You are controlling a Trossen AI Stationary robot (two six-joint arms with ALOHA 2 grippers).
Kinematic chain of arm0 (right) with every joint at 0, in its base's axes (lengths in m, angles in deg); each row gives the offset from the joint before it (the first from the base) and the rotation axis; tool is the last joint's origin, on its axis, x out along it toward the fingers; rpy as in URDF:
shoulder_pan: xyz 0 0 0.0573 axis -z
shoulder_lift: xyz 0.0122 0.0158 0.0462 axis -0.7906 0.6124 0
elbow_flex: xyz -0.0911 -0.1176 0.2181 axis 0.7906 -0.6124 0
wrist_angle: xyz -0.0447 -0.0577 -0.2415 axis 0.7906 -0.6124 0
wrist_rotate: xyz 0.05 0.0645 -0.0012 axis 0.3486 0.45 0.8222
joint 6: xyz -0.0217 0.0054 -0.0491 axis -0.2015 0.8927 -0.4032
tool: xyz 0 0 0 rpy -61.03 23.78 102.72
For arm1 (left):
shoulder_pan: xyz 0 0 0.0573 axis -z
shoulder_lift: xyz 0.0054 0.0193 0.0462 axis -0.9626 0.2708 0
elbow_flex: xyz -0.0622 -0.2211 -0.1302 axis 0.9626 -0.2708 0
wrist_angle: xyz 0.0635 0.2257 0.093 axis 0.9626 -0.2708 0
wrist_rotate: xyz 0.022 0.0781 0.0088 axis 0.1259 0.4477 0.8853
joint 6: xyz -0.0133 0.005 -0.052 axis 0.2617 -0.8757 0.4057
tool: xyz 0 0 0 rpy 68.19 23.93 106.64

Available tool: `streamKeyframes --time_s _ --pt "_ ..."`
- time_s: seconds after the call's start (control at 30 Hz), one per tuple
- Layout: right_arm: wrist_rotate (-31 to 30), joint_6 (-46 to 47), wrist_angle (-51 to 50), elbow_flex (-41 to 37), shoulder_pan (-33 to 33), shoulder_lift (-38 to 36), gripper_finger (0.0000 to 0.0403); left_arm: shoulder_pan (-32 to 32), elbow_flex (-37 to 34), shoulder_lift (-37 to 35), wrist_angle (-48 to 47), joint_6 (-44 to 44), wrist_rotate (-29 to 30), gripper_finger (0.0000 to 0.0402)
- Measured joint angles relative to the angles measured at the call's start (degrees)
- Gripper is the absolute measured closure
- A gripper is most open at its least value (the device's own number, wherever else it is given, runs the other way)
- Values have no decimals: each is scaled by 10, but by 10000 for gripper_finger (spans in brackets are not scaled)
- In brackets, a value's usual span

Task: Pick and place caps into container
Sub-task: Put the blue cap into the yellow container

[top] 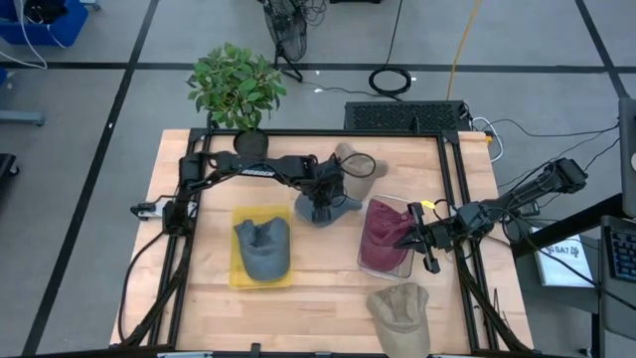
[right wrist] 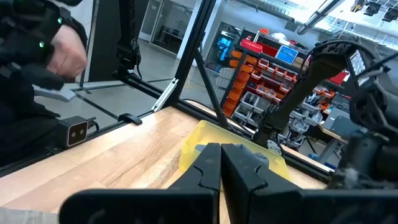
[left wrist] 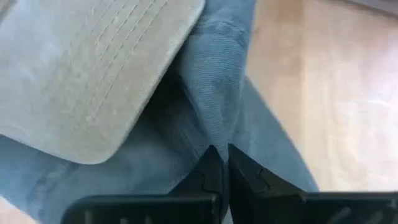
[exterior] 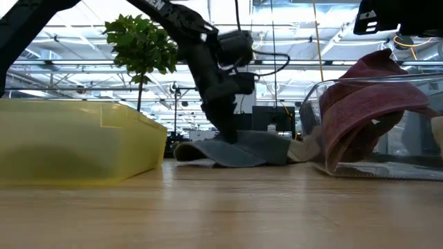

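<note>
My left gripper (top: 323, 204) stands over the middle of the table, pointing down, shut on a blue-grey cap (top: 336, 211) that lies on the wood. A tan cap (top: 353, 159) lies just beyond it, its brim (left wrist: 93, 74) over the blue-grey cloth. A second blue-grey cap (top: 263, 249) sits in the yellow container (top: 238, 278). A maroon cap (top: 383, 237) fills the clear container (top: 397, 268), draped over its wall (exterior: 374, 111). Another tan cap (top: 400, 308) rests near the table's near edge. My right gripper (top: 415, 239) hovers shut at the clear container's right side, holding nothing. My left gripper pinches a raised ridge of the blue-grey cap's cloth (left wrist: 214, 124) between its two fingers, coming from above and pointing down. The cap (exterior: 242, 152) rests on the table, its edges spread flat around the fingers.
A potted plant (top: 238, 89) stands at the table's far left. A dark frame (top: 452, 179) runs around the work area. Bare wood (top: 328, 288) lies between the two containers. A person's hand (right wrist: 68, 50) shows beyond the table in the right wrist view.
</note>
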Motion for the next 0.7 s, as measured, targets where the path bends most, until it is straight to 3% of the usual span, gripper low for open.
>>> streamKeyframes --time_s 0.47,0.6,0.7 --pt "1 15 -9 0 0 0 403 63 0 -231 -36 110 2 397" --pt "1 20 -10 0 0 0 403 110 0 -285 -43 138 54 395" --pt "2 24 -11 0 0 0 403 160 0 -311 -59 164 136 397"
